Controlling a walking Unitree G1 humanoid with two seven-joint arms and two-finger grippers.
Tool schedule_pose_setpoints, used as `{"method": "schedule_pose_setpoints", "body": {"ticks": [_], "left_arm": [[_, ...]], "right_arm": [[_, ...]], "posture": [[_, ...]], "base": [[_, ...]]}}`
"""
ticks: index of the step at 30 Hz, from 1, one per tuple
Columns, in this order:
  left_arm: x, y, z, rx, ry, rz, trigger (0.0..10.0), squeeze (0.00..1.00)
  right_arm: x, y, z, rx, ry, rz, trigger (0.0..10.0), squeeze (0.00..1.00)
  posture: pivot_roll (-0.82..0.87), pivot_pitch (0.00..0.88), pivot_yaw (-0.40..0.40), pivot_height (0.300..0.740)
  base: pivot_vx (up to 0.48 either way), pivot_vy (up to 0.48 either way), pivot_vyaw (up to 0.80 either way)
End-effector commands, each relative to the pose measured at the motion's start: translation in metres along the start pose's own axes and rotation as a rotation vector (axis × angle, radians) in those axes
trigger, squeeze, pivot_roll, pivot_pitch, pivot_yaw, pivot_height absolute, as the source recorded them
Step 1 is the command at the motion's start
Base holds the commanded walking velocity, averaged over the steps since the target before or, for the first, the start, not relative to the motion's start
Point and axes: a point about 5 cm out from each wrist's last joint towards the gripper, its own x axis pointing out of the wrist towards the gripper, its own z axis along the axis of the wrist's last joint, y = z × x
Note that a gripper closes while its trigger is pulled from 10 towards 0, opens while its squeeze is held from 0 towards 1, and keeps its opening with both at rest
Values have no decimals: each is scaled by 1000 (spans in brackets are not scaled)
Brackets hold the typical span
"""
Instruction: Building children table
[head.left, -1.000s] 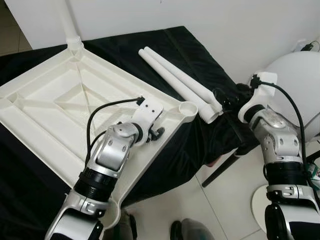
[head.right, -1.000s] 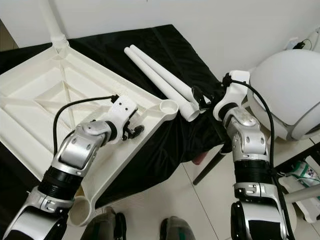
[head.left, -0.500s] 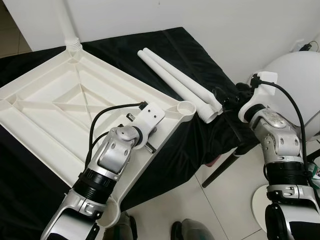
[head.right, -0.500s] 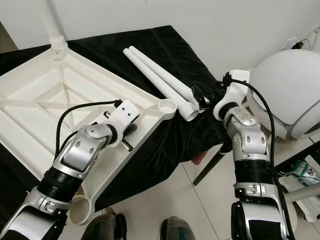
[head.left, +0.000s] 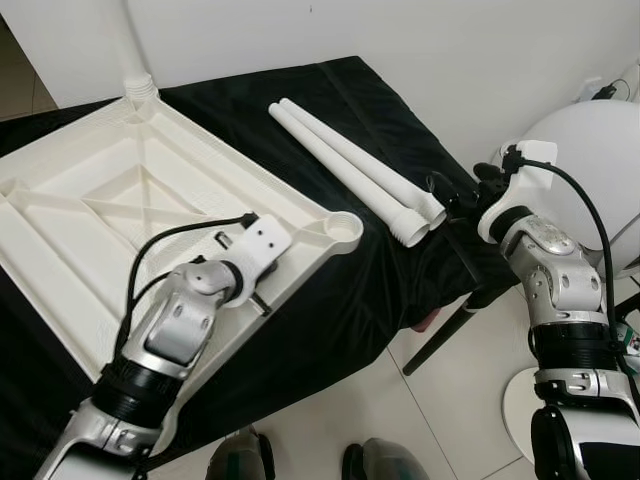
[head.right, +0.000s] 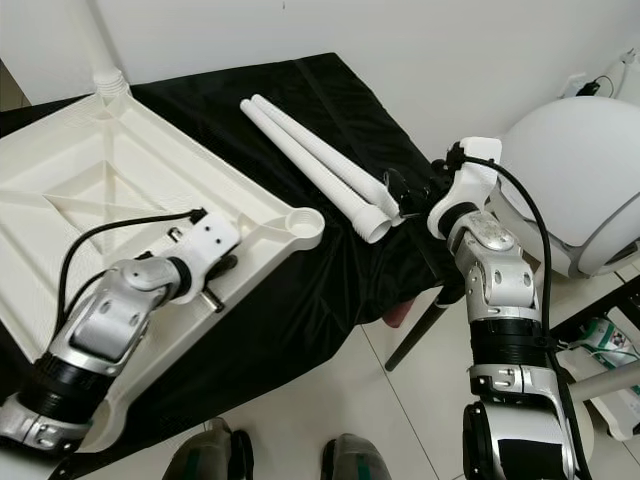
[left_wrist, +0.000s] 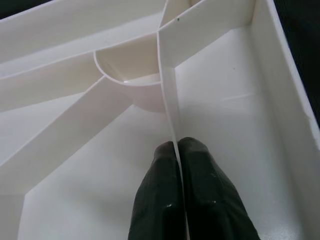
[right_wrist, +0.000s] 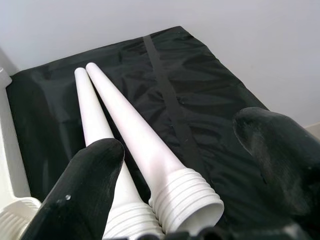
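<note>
A white plastic table top (head.left: 90, 210) lies upside down on a black cloth (head.left: 400, 110). One leg (head.left: 135, 60) stands in its far corner socket, and the near right corner socket (head.left: 345, 228) is empty. My left gripper (left_wrist: 177, 146) is shut on a thin rib (left_wrist: 167, 100) of the underside, just short of that socket. Two loose white legs (head.left: 340, 160) lie side by side on the cloth, threaded ends toward my right gripper (right_wrist: 181, 137). That gripper is open, its fingers (right_wrist: 85, 185) spread on either side of the nearer leg's threaded end (right_wrist: 187, 200) without touching it.
A large white rounded object (head.left: 590, 160) stands at the right beside my right arm. The cloth ends at the front right over tiled floor (head.left: 400, 410), where a dark slanted support leg (head.left: 440, 340) shows. A white wall runs behind. My feet (head.left: 240, 460) are at the bottom.
My left arm has drawn back to the left with the rib in its grip, and the table top has slid left with it, widening the gap to the loose legs. The right arm held still.
</note>
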Motion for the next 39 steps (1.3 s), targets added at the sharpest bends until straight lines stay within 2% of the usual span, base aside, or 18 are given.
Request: {"method": "schedule_pose_setpoints", "body": {"ticks": [1, 5, 7, 8, 9, 12, 13, 22, 23, 26, 27, 29, 31, 33, 39], "left_arm": [[-6, 13, -19, 10, 81, 83, 0, 0], [-11, 16, -25, 11, 94, 97, 0, 0], [-15, 19, -28, 33, 93, 105, 941, 0], [-16, 20, -28, 37, 91, 107, 941, 0], [-18, 19, -29, 40, 91, 95, 10000, 0], [-18, 19, -29, 41, 92, 85, 10000, 0], [-19, 18, -30, 43, 88, 70, 10000, 1000], [-24, 15, -19, 38, 21, 21, 10000, 1000], [-24, 17, -9, 9, -24, 19, 10000, 0], [-25, 18, -6, -3, -43, 18, 10000, 0], [-24, 20, 9, -42, -119, 26, 10000, 0], [-23, 21, 20, -77, -174, 41, 10000, 0], [-23, 21, 20, -77, -174, 41, 10000, 0], [-18, 24, 34, -143, -224, 75, 10000, 0], [-15, 23, 48, -183, -272, 79, 10000, 0]], "right_arm": [[1, -1, 3, -4, -5, 6, 10000, 0], [1, 0, 4, -6, -8, 9, 10000, 0], [2, 0, 3, -8, -6, 10, 10000, 0], [3, 0, 3, -9, -4, 10, 10000, 0], [3, 1, 3, -10, -5, 15, 10000, 0], [4, 1, 3, -10, -5, 18, 10000, 0], [4, 2, 3, -11, -6, 21, 10000, 0], [9, 1, 5, -19, -4, 32, 10000, 0], [11, 1, 6, -26, -3, 37, 10000, 0], [12, 1, 6, -28, -2, 39, 10000, 0], [15, 5, 5, -35, 13, 72, 10000, 0], [16, 11, 2, -49, 29, 112, 10000, 0], [16, 11, 2, -49, 29, 112, 10000, 0], [15, 24, -7, -74, 79, 204, 10000, 0], [13, 32, -18, -77, 137, 259, 10000, 0]], "posture": [[-94, 13, 25, 740], [-91, 14, 25, 740], [-85, 16, 21, 740], [-85, 16, 21, 740], [-80, 18, 17, 740], [-80, 18, 17, 740], [-77, 23, 14, 740], [-78, 32, 9, 740], [-78, 32, 8, 740], [-78, 31, 7, 740], [-76, 29, 3, 740], [-76, 29, 3, 740], [-76, 29, 3, 740], [-74, 28, -4, 740], [-73, 28, -10, 740]], "base": [[0, 0, 0], [0, 0, 0], [0, 0, 0], [0, 0, 0], [0, 0, 0], [0, 0, 0], [0, 0, 0], [0, 0, 0], [0, 0, 0], [0, 0, 0], [0, 0, 0], [0, 0, 0], [0, 0, 0], [0, 0, 0], [0, 0, 0]]}}
